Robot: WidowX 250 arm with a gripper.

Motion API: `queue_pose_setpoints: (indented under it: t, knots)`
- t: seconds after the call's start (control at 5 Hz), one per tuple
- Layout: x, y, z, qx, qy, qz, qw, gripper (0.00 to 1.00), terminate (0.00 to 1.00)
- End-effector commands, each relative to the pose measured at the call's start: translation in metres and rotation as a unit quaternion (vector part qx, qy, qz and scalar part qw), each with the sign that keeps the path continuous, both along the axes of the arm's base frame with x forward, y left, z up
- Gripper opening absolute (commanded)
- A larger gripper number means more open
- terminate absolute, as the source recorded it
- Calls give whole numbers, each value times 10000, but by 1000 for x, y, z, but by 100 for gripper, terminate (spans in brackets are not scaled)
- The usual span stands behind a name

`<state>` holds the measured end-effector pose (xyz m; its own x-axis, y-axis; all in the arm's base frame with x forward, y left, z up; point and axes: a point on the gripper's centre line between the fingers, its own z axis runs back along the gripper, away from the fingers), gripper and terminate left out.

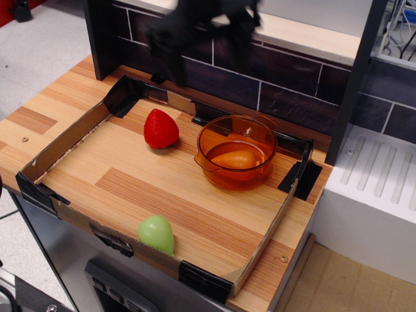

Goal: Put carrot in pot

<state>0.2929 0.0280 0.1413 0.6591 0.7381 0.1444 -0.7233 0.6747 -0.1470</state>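
A: Largest first?
B: Cardboard-walled wooden tray (78, 133), then amber pot (237, 160) at right rear.
A: And the carrot (236, 159)?
B: Lying inside the pot, on its floor. Placing step done, by the look of it.
A: Gripper (207, 40)?
B: Blurred, high at the back, holding nothing; fingers apart. Next calls only for staying clear, leaving strawberry (160, 129) and green egg (156, 234) alone.

The pot (236, 153) is sitting open from above, nothing hanging over its mouth. The blurred pincer (198, 39) is hovering well up and to the left. On the worktop (195, 208), a cardboard rim (65, 140) is fencing in the wide bare middle between the strawberry (160, 129) and green toy (156, 234).
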Motion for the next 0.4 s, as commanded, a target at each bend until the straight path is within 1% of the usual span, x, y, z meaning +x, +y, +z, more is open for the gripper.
queue_pose_setpoints:
  t: [0.0,0.2]
  knots:
    - [-16,57,3,513,210,-63,9984,100,0]
    - [-16,57,3,513,210,-63,9984,100,100]
